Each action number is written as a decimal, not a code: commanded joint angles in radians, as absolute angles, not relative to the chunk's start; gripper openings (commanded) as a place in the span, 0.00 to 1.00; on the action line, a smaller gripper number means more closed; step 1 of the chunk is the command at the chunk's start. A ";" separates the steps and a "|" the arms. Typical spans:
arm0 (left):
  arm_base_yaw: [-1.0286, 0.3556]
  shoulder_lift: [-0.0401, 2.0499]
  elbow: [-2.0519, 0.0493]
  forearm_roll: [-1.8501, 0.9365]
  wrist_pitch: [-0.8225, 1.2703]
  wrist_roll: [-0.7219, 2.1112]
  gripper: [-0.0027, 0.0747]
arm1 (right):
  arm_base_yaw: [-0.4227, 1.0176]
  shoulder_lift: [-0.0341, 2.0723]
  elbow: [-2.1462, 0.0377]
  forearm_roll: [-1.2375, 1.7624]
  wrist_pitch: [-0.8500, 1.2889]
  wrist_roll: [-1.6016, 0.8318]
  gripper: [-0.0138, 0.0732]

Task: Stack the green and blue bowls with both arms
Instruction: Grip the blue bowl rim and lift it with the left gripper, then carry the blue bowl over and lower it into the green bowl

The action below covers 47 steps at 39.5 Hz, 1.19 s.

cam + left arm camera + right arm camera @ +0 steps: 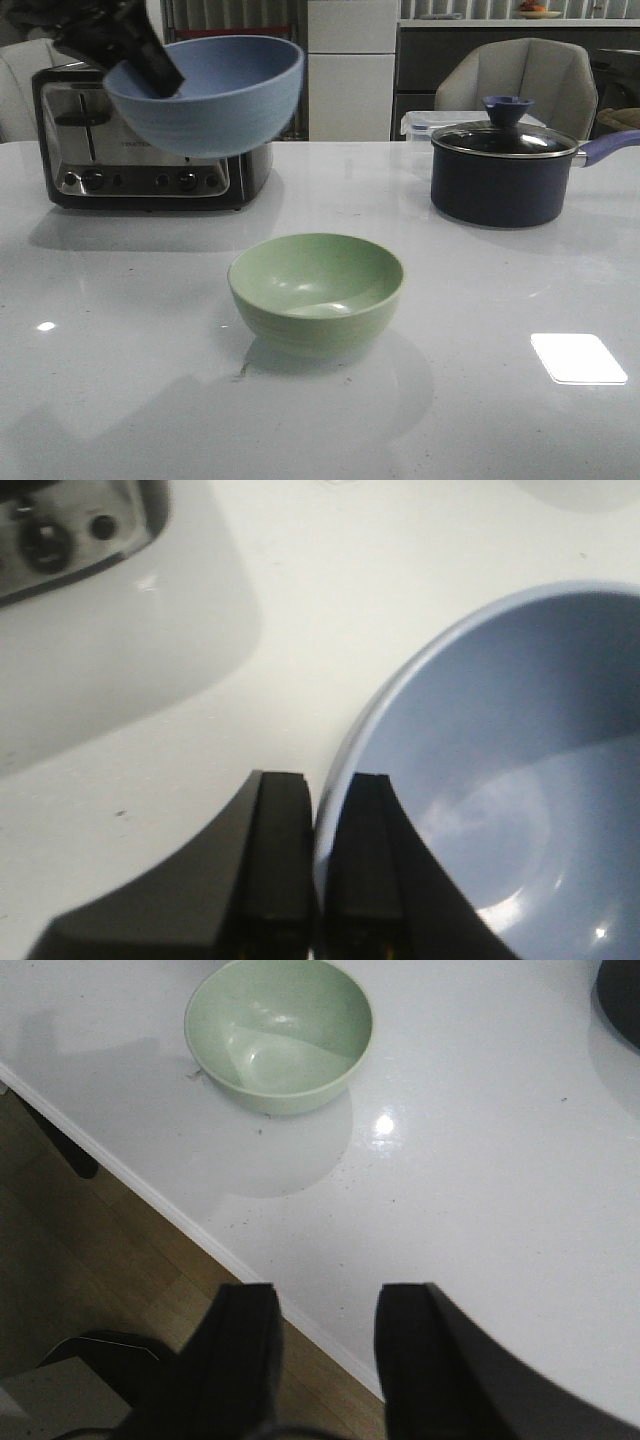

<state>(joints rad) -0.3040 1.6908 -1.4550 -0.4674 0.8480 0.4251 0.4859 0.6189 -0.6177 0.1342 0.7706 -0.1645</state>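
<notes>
Left gripper [318, 880]: my left arm's black fingers are pinched on the rim of the blue bowl [205, 92], one finger outside the wall, one inside; I read it as clamped on that rim; in the front view I see it [150, 60] as a dark block at the bowl's upper left edge

Right gripper [325, 1360]: I see its two black fingers parted with a clear gap and nothing between them; it hangs over the near table edge, with brown wooden floor showing below

Blue bowl: dusty light blue, matte, round with a smooth plain wall; I see it held in the air, tilted so its opening faces partly toward the camera; it sits above and to the left of the green bowl [316, 290], well apart from it; in the left wrist view its inside [500, 780] shows a soft sheen near the bottom

Green bowl: pale sage green, matte, same round shape, faint rings near its foot; it stands upright on the table, empty, near the middle; from the right wrist I see it [278, 1032] close to the near table edge

Table [110, 350]: white, glossy, with light glare patches and a few small dark specks

Toaster [150, 150]: shiny chrome body with black trim and dark knobs, at the back left, behind the lifted bowl

Pot [505, 170]: dark navy, lidded, round knob on top, handle pointing right, at the back right
</notes>
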 commanded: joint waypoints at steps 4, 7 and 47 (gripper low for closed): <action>-0.401 1.690 -1.490 -0.506 0.758 0.426 0.16 | 0.483 0.617 -0.644 0.129 0.701 -0.171 0.58; -0.430 1.720 -1.490 -0.505 0.743 0.426 0.16 | 0.483 0.617 -0.644 0.129 0.701 -0.171 0.58; -0.473 1.909 -1.490 -0.558 0.722 0.424 0.54 | 0.483 0.617 -0.644 0.129 0.701 -0.171 0.58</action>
<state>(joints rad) -0.4640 1.9574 -1.4550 -0.5243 0.7483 0.4251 0.4859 0.6189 -0.6177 0.1342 0.7706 -0.1645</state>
